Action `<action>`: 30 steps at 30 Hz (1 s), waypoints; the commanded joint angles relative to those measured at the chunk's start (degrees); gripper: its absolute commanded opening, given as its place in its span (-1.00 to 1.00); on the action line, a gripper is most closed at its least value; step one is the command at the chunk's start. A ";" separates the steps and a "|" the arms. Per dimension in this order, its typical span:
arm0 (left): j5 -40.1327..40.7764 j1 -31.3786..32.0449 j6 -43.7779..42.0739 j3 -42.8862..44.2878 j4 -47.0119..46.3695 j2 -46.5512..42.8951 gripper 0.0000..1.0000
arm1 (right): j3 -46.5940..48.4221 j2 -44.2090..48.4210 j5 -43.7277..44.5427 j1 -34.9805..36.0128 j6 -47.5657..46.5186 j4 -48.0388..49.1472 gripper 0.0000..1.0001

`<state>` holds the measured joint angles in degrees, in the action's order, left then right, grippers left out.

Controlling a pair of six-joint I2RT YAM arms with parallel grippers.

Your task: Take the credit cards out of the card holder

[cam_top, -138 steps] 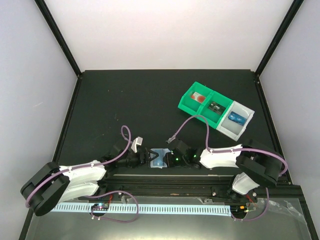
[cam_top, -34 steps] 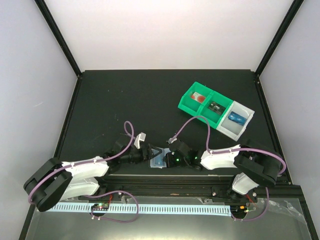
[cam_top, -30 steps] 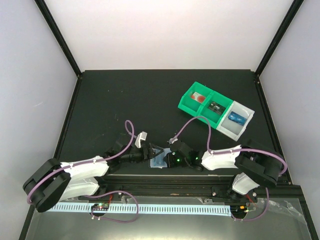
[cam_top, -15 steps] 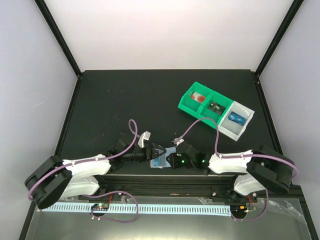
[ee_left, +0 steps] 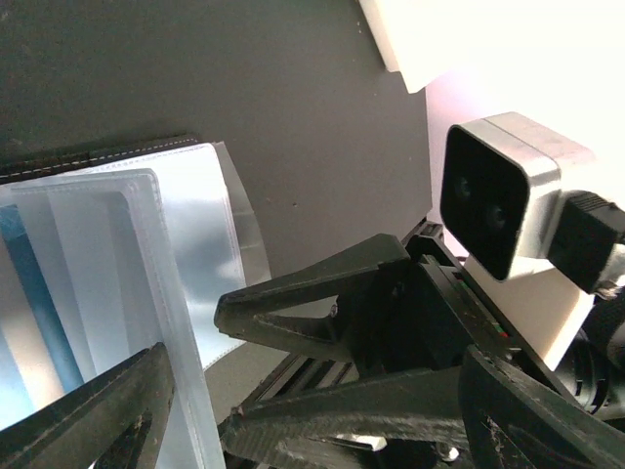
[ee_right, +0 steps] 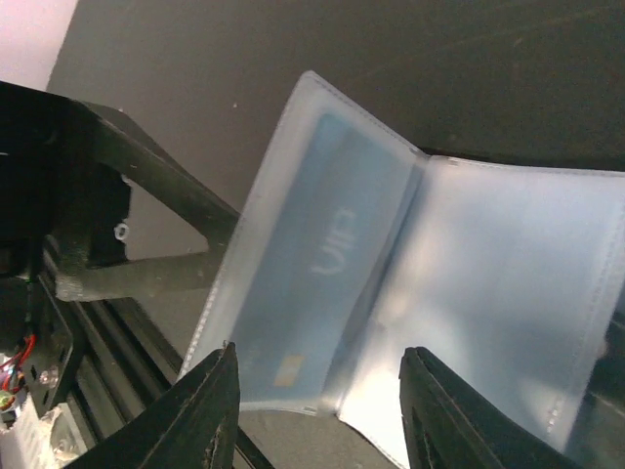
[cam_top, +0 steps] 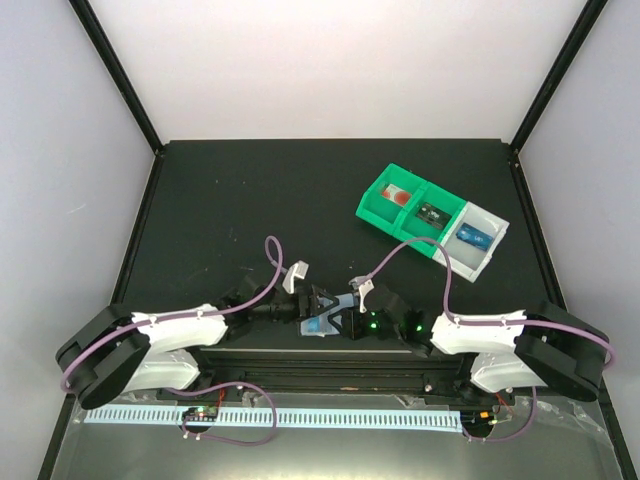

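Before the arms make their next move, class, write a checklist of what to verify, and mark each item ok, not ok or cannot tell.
1. Thin pale blue-grey folding plastic card holder opened: ok, one panel is raised.
2. Bright-blue plastic credit card reachable: ok, it sits in the raised panel's sleeve.
3. Right gripper ready to pinch: ok, jaws apart.
4. Left gripper clamping the holder: not ok, jaws wide open.
5. Room between the two grippers: not ok, they crowd together at the holder.
6. More cards in the flat panel: cannot tell.
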<state>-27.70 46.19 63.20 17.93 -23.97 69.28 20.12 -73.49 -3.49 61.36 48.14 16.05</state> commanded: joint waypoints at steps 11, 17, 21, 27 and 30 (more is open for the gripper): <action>0.68 1.09 -0.06 3.56 0.28 2.12 0.63 | 0.36 0.96 -2.99 0.15 0.36 3.99 0.02; 0.88 1.41 -0.39 3.86 1.07 2.36 0.62 | 0.91 0.39 -0.26 0.15 0.84 0.67 -0.14; 1.74 1.35 -1.32 4.19 3.53 1.56 0.63 | 0.89 1.61 1.57 0.16 0.79 -1.43 -0.37; 4.17 1.35 -2.82 4.30 7.71 -0.17 0.62 | 0.74 2.67 3.13 0.16 0.65 -3.55 -0.59; 6.21 1.31 -3.82 4.09 10.57 -1.33 0.62 | 0.98 2.51 4.17 0.14 0.77 -5.37 -0.59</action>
<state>-24.80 47.03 61.63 19.81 -17.80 70.00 20.23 -71.40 -2.76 61.36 49.04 13.69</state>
